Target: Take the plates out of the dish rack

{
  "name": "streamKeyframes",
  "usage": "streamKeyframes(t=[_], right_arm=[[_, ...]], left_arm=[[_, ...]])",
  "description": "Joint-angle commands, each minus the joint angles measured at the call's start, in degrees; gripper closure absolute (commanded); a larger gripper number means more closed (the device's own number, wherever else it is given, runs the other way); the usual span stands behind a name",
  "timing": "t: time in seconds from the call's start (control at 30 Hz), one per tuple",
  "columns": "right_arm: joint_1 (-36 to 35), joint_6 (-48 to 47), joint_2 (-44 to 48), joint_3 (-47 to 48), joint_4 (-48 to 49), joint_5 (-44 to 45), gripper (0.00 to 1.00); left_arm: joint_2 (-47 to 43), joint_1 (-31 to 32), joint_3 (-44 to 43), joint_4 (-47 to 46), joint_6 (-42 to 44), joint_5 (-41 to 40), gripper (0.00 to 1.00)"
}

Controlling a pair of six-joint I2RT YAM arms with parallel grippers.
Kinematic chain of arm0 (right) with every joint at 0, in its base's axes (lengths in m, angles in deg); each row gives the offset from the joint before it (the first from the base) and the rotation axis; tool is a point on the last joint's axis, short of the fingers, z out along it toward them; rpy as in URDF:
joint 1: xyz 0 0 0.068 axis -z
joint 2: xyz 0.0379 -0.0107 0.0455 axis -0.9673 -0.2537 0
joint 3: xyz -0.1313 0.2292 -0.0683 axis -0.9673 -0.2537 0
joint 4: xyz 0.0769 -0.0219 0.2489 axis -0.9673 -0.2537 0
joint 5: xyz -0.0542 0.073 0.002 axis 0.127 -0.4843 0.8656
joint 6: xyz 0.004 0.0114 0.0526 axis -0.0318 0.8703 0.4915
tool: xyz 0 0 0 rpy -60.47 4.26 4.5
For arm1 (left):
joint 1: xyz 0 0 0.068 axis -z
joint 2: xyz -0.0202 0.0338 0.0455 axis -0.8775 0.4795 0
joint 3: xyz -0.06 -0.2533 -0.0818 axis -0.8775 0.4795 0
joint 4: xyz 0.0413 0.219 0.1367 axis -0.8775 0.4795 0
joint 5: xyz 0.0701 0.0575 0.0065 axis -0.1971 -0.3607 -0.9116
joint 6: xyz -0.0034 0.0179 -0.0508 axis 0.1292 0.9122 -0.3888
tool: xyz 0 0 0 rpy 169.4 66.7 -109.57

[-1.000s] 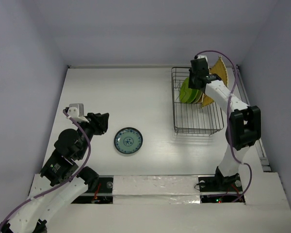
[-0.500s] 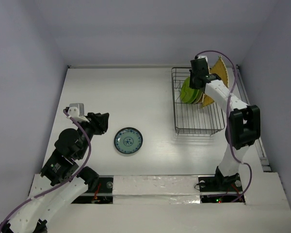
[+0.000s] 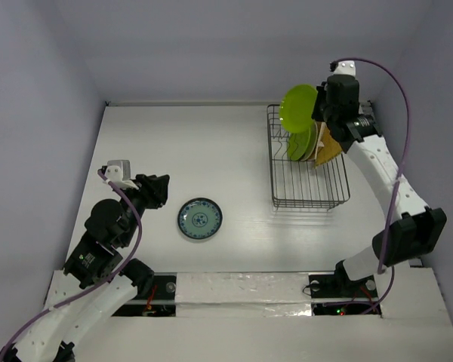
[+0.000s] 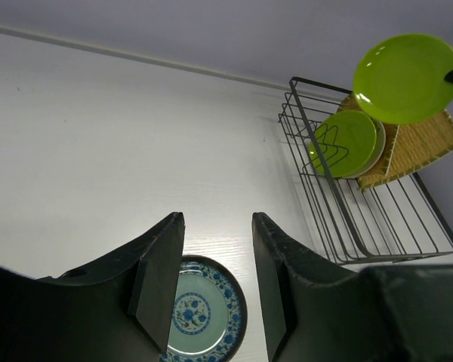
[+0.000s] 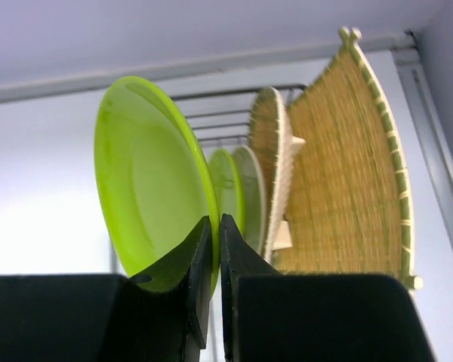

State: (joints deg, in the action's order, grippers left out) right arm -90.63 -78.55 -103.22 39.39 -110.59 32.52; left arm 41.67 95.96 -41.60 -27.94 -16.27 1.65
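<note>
Your right fingers [image 5: 198,271] pinch a lime-green plate [image 3: 298,108] by its rim, holding it above the dish rack [image 3: 309,192]. Your left fingers [image 4: 162,264] stand half apart, empty, near the teal plate [image 3: 200,219] on the desk [image 3: 196,143].

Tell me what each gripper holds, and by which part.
Right gripper pinches the lime-green plate by its rim. Left gripper holds nothing.

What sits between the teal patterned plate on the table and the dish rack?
Nothing: from the teal patterned plate to the dish rack the white table is bare, as the top view plainly shows.
</note>
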Motion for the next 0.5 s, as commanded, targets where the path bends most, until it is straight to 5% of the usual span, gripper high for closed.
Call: streamKeyframes(t=[0.0,0.23,0.47], right_arm=[[-2.49,1.62,5.6,-1.95,5.0,-7.83,1.0],[-19.87,7.67,6.23,-11.96,10.18,-20.39,1.0],[-29.73,15.5,1.31,-20.06,21.43,-30.35,1.0]], left_arm=[[0.64,-0.51,0.69,-3.09,0.28,0.38,0.62],[0.55,-1.12,0.77,-3.01,0.37,0.29,0.62],[0.82,-1.65,0.77,-2.83,0.28,0.2,0.62]])
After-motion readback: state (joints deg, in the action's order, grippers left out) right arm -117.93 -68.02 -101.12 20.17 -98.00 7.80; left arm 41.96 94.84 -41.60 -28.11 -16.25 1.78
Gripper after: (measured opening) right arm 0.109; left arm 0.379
